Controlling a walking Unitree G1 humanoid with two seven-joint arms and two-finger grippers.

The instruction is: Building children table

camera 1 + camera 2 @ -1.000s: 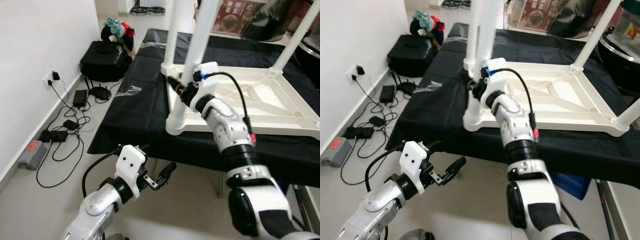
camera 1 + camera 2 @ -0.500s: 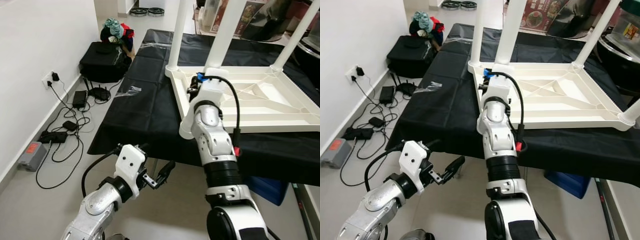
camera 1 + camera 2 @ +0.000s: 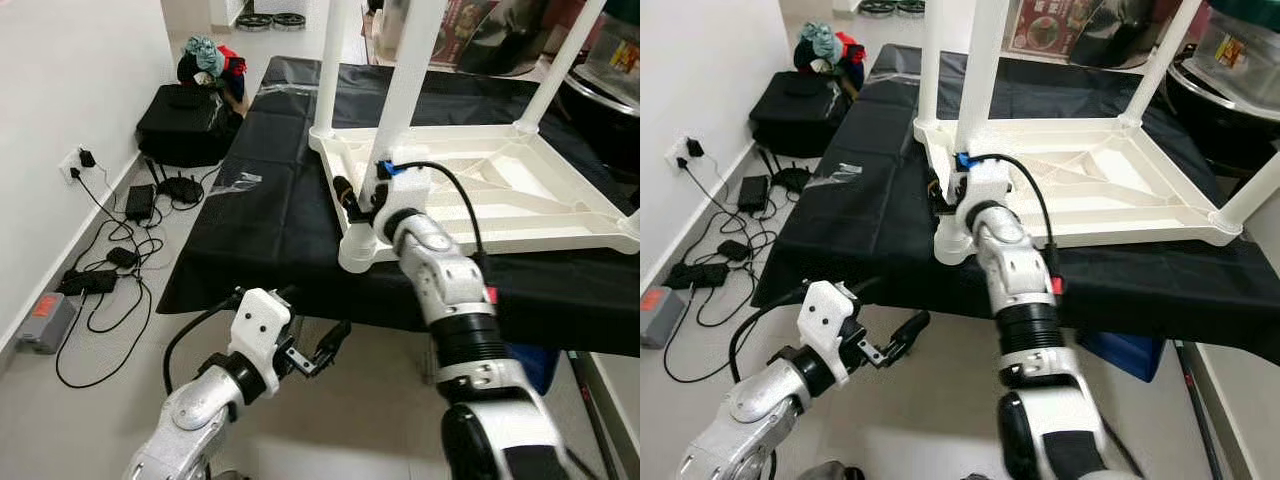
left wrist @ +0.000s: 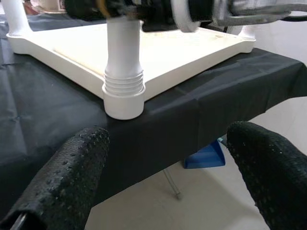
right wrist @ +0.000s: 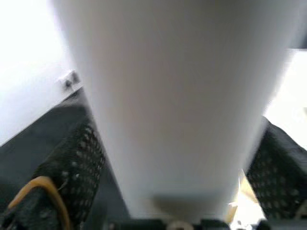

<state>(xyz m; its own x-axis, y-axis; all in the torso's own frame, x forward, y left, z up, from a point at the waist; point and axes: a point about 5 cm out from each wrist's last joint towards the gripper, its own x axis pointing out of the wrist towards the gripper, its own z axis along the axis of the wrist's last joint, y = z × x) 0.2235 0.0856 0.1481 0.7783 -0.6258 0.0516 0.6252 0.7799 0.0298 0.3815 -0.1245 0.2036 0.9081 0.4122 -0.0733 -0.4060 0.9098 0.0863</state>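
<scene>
A white plastic children's table (image 3: pixel 500 190) lies upside down on a black-covered bench (image 3: pixel 270 210), legs pointing up. My right gripper (image 3: pixel 362 195) is open around the near-left leg (image 3: pixel 405 90) just above its socket (image 3: pixel 357 245). In the right wrist view the leg (image 5: pixel 177 96) sits loose between both black fingers (image 5: pixel 72 172). My left gripper (image 3: pixel 325 350) hangs low in front of the bench edge, open and holding nothing. The left wrist view looks between its fingers (image 4: pixel 72 177) at the same socket (image 4: pixel 123 91).
Other legs stand at the far left (image 3: pixel 328 60), far right (image 3: pixel 560 60) and near right (image 3: pixel 632 220) corners. A black bag (image 3: pixel 185 120) and cables with adaptors (image 3: pixel 100 260) lie on the floor by the left wall. A blue box (image 3: pixel 530 365) sits under the bench.
My right forearm has swung round the near-left leg while the gripper is open around it, and the leg's tilt has changed. The whole view has shifted slightly. The left arm has not moved.
</scene>
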